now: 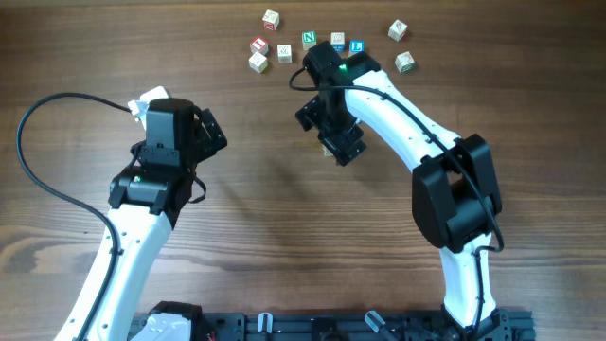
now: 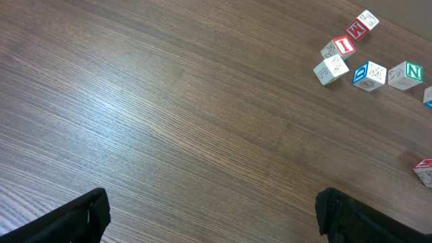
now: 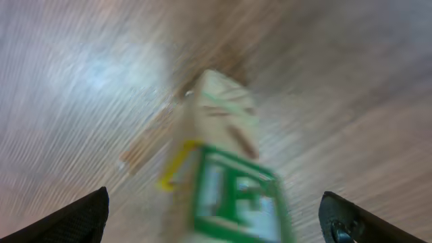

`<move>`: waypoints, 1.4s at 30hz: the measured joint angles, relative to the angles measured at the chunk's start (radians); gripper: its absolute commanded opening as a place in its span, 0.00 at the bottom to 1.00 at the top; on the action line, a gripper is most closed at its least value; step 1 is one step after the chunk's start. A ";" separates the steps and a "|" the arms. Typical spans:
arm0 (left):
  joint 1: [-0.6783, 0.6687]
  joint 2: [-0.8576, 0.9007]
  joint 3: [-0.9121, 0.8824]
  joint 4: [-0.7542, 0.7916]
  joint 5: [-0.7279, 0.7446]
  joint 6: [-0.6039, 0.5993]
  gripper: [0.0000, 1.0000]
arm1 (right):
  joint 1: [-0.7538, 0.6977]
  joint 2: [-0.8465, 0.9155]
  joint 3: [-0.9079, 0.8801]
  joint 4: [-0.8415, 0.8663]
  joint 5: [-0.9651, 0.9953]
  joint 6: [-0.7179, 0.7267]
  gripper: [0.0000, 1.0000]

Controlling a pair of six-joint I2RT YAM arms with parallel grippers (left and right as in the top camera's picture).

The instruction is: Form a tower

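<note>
Right end effector [image 3: 216, 217] stands wide around the tower [image 3: 226, 135], nothing gripped; any finger brush could topple it. Left end effector [image 2: 216, 216] wide, empty.

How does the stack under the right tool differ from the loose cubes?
The pale wooden letter-cube stack stands single-file inside the open right tool; the loose wooden letter cubes lie singly, scattered. The stack is mid-table; the loose cubes sit farther back. Both show coloured letters.
</note>
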 measured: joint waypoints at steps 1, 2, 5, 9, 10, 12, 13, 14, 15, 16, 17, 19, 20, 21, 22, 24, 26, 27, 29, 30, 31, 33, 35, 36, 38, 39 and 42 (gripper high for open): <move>0.000 0.000 0.000 0.000 0.000 0.000 1.00 | 0.000 0.000 0.000 -0.002 0.008 0.037 1.00; 0.000 0.000 0.000 0.000 0.000 0.000 1.00 | 0.000 0.000 0.000 -0.002 0.014 0.060 1.00; 0.000 0.000 0.000 0.000 0.000 0.000 1.00 | 0.000 0.000 0.000 0.009 0.042 0.123 1.00; 0.000 0.000 0.000 0.000 0.000 0.000 1.00 | 0.000 0.000 0.000 0.029 0.069 0.173 1.00; 0.000 0.000 0.000 0.000 0.000 0.000 1.00 | 0.000 0.000 0.000 0.035 0.070 0.175 1.00; 0.000 0.000 0.000 0.000 0.000 0.000 1.00 | 0.000 0.000 -0.012 0.062 0.072 0.177 1.00; 0.000 0.000 0.000 0.000 0.000 0.000 1.00 | 0.000 0.000 -0.020 0.071 0.072 0.177 1.00; 0.000 0.000 0.000 0.000 0.000 0.000 1.00 | 0.000 0.000 -0.029 0.077 0.072 0.177 1.00; 0.000 0.000 0.000 0.000 0.000 0.000 1.00 | 0.000 0.000 -0.035 0.078 0.072 0.180 1.00; 0.000 0.000 0.000 0.000 0.000 0.000 1.00 | 0.000 0.000 -0.037 0.081 0.072 0.180 1.00; 0.000 0.000 0.000 0.000 0.000 0.000 1.00 | 0.000 0.000 -0.038 0.082 0.072 0.180 0.99; 0.000 0.000 0.000 0.000 0.000 0.000 1.00 | 0.000 0.000 -0.038 0.085 0.072 0.180 0.99; 0.000 0.000 0.000 0.000 0.000 0.000 1.00 | 0.000 0.000 -0.038 0.085 0.072 0.180 0.99; 0.000 0.000 0.000 0.000 0.000 0.000 1.00 | 0.000 0.001 -0.038 0.085 0.072 0.180 0.99; 0.000 0.000 0.000 0.000 0.000 0.000 1.00 | 0.000 0.003 -0.038 0.085 0.072 0.180 0.99; 0.000 0.000 0.000 0.000 0.000 0.000 1.00 | 0.000 0.010 -0.039 0.095 0.072 0.180 0.98; 0.000 0.000 0.000 0.000 0.000 0.000 1.00 | 0.000 0.011 -0.040 0.103 0.072 0.181 0.98; 0.000 0.000 0.000 0.000 0.000 0.000 1.00 | 0.000 0.011 -0.040 0.104 0.072 0.181 0.96; 0.000 0.000 0.000 0.000 0.000 0.000 1.00 | 0.000 0.011 -0.040 0.104 0.072 0.181 0.92; 0.000 0.000 0.000 0.000 0.000 0.000 1.00 | 0.000 0.011 -0.040 0.104 0.072 0.183 0.90; 0.000 0.000 0.000 0.000 0.000 0.000 1.00 | 0.000 0.011 -0.040 0.104 0.072 0.185 0.87; 0.000 0.000 0.000 0.000 0.000 0.000 1.00 | 0.000 0.011 -0.040 0.104 0.072 0.188 0.83; 0.000 0.000 0.000 0.000 0.000 0.000 1.00 | 0.000 0.011 -0.040 0.104 0.072 0.191 0.78; 0.000 0.000 0.000 0.000 0.000 0.000 1.00 | 0.000 0.012 -0.040 0.104 0.072 0.194 0.76; 0.000 0.000 0.000 0.000 0.000 0.000 1.00 | 0.000 0.012 -0.040 0.104 0.072 0.195 0.74; 0.000 0.000 0.000 0.000 0.000 0.000 1.00 | 0.000 0.012 -0.040 0.104 0.072 0.195 0.72; 0.000 0.000 0.000 0.000 0.000 0.000 1.00 | 0.000 0.012 -0.040 0.102 0.072 0.195 0.70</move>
